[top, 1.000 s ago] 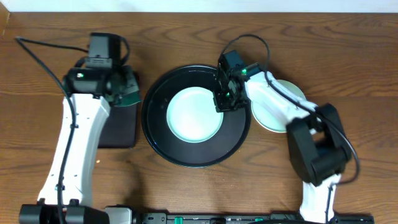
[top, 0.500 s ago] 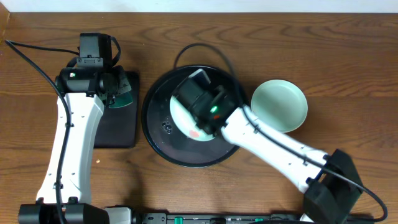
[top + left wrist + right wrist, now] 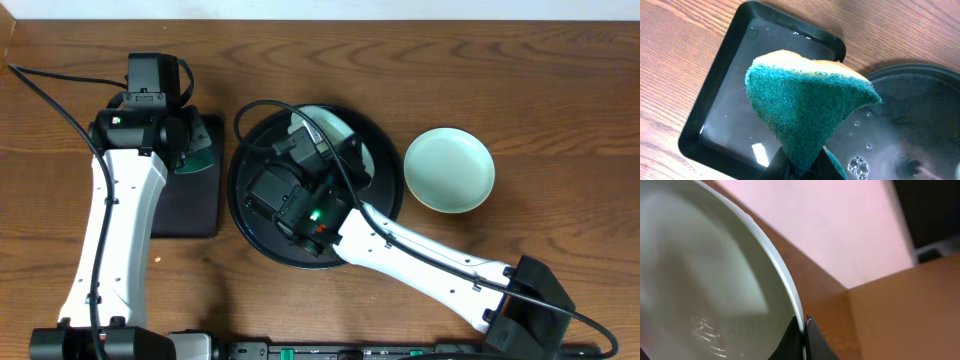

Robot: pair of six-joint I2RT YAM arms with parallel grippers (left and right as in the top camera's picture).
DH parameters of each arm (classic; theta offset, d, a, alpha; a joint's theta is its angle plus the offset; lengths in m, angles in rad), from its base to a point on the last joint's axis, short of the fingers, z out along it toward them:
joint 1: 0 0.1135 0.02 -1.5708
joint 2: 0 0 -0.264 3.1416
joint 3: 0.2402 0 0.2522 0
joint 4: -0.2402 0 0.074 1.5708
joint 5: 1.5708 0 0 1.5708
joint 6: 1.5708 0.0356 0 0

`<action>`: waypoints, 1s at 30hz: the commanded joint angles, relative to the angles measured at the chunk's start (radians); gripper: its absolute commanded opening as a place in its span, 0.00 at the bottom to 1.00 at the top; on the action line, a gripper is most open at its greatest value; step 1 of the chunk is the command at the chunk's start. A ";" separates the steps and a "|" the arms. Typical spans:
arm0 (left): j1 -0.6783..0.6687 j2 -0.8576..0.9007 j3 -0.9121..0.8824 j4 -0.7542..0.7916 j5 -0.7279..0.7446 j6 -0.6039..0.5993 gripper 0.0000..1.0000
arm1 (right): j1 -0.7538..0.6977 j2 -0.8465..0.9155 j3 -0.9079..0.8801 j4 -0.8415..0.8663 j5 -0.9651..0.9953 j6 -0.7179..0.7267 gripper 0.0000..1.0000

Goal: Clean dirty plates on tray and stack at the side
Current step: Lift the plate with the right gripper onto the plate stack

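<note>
Swinging further across the tray (image 3: 250, 228) than half a second ago, my right tool (image 3: 804, 330) is pinching a plate (image 3: 700, 270) by its rim, tilting it up. At 9 o'clock my left tool (image 3: 800, 167) is clutching the sponge (image 3: 800, 100). One finished plate (image 3: 449, 169) is sitting on the surface (image 3: 560, 120) at 3 o'clock. Guessing stacking's next.

L end effector (image 3: 802, 167) clamped; R end effector (image 3: 802, 330) pinched, R arm (image 3: 420, 250) stretched leftward.

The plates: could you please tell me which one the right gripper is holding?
The plate over the round black tray: the right gripper pinches its rim. The other plate lies flat on the table, right of the tray, untouched.
</note>
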 commanded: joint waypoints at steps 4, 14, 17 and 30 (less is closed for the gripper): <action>0.005 0.003 0.000 -0.003 -0.015 -0.002 0.07 | -0.006 -0.024 0.009 -0.010 -0.008 0.090 0.01; 0.005 0.003 0.000 -0.003 -0.015 -0.002 0.08 | -0.188 -0.062 0.009 -0.023 -0.777 0.131 0.01; 0.005 0.003 0.000 -0.003 -0.015 -0.002 0.07 | -0.266 -0.114 0.009 -0.013 -0.937 0.111 0.01; 0.005 0.003 0.000 -0.003 -0.016 -0.001 0.07 | -0.773 -0.366 0.004 -0.167 -1.246 0.064 0.01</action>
